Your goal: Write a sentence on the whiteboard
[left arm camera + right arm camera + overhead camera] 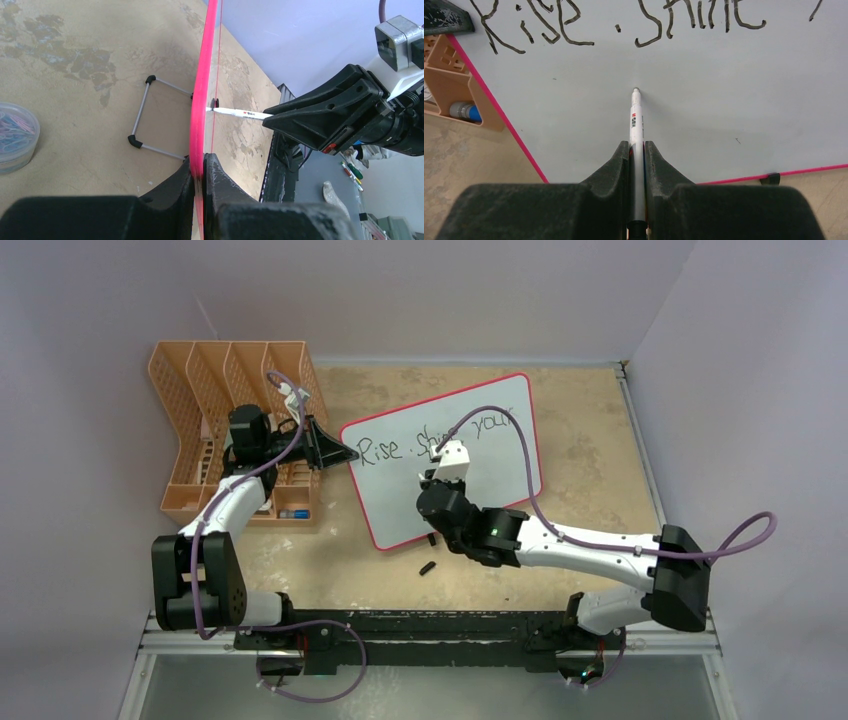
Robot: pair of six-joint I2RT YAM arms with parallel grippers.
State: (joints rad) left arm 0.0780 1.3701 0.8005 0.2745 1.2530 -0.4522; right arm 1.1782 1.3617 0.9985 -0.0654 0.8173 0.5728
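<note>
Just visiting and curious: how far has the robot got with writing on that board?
Done: the first line, "Rise . shine your", stands on the whiteboard. In hand: the left gripper clamps the board's edge, and the right gripper holds a marker, tip at the blank area below. Left: seemingly a second line.

The scene is closed in by plain pale lilac walls: a back wall (420, 290) at 12 o'clock, a side wall (760, 390) at 3 o'clock and another wall (60, 440) at 9 o'clock. Between them a tan table top (590, 430), mottled with darker worn patches, is seen. Its near edge, at 6 o'clock, is bordered by a black rail (190, 643). The light is even and soft.
</note>
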